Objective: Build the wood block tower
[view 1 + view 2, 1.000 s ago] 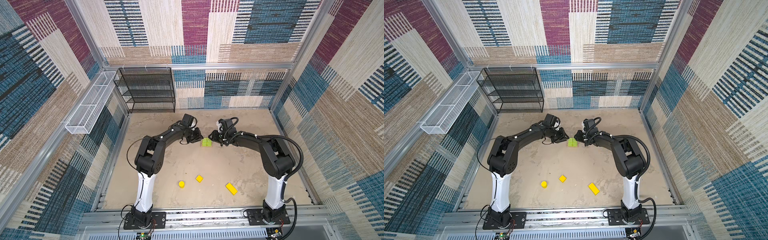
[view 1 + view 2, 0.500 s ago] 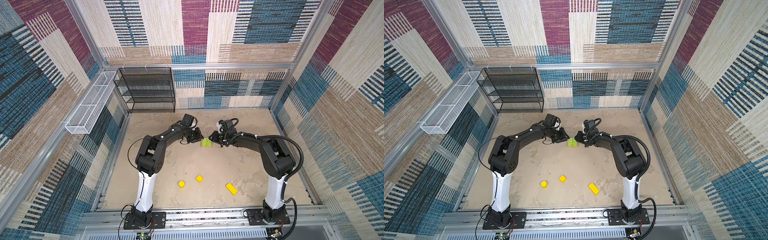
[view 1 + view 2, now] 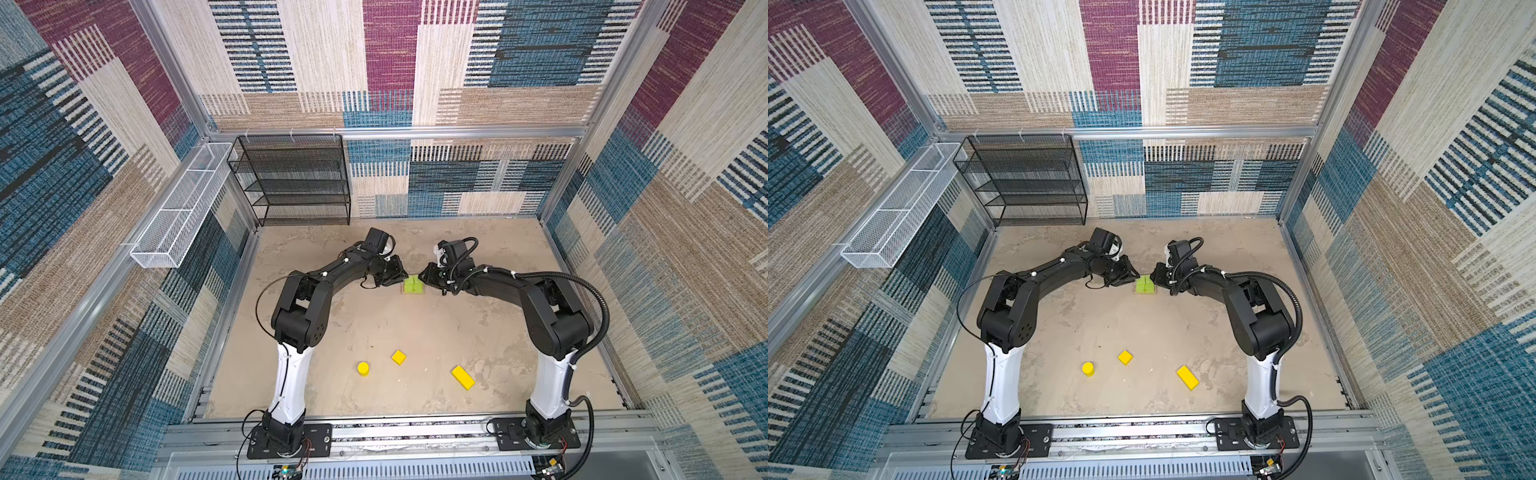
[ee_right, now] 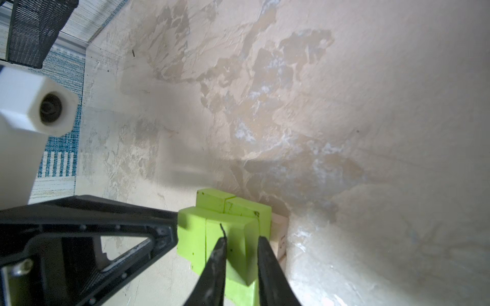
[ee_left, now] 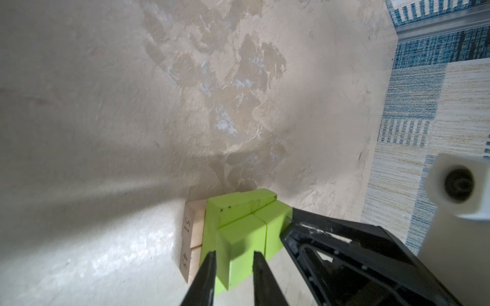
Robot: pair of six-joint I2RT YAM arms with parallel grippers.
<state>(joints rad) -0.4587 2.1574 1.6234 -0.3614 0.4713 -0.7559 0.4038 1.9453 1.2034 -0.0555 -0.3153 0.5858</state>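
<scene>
The tower (image 3: 412,286) (image 3: 1144,286) stands mid-table: lime-green blocks (image 5: 238,238) (image 4: 233,233) on tan planks (image 5: 197,230) (image 4: 278,227). My left gripper (image 3: 402,277) (image 5: 234,253) reaches in from the left, its fingers a block's width apart and set on either side of an upper green block. My right gripper (image 3: 420,276) (image 4: 241,239) meets the stack from the right, its fingertips a narrow gap apart against a green block's face. A yellow cylinder (image 3: 363,368), a yellow cube (image 3: 398,357) and a yellow bar (image 3: 462,377) lie loose near the front.
A black mesh shelf (image 3: 299,183) stands at the back left. A white wire basket (image 3: 178,208) hangs on the left wall. The two grippers almost touch each other across the stack.
The right gripper's fingers have drawn closer together. Both arms and the stack stay where they were.
</scene>
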